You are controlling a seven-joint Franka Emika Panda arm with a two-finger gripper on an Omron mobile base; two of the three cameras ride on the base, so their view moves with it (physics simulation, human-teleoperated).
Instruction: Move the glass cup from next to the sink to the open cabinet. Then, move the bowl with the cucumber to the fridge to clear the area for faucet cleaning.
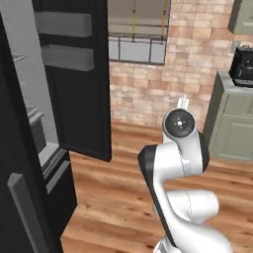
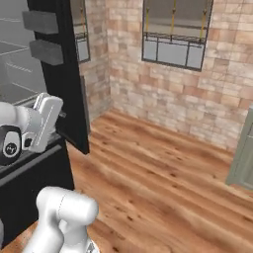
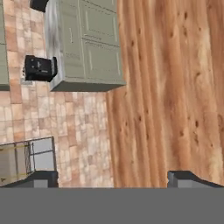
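Currently, you have the arm folded near the open fridge [image 1: 29,123], whose black door [image 1: 79,74] stands swung out over the wooden floor [image 1: 123,197]. Item, gripper [image 3: 112,180]: its two dark finger tips sit wide apart at the bottom of the hand view, jaws spread, nothing between them. Item, task objects: neither the glass cup nor the bowl with the cucumber can be located from here, so you cannot confirm whether either has reached its place. Item, containers: the fridge interior shows pale shelves, too dim to say what lies on them; the door carries two grey bins [image 1: 66,57], contents not discernible. Item, surroundings: a green cabinet [image 3: 87,43] with a black coffee machine [image 3: 39,68] on its top, a brick wall [image 2: 197,99], a window [image 2: 175,34]. Risks, judged: swinging the arm near the door edge could strike it; driving the base with the door out could clip it; reaching blindly into the dim shelves could knock anything stored there.
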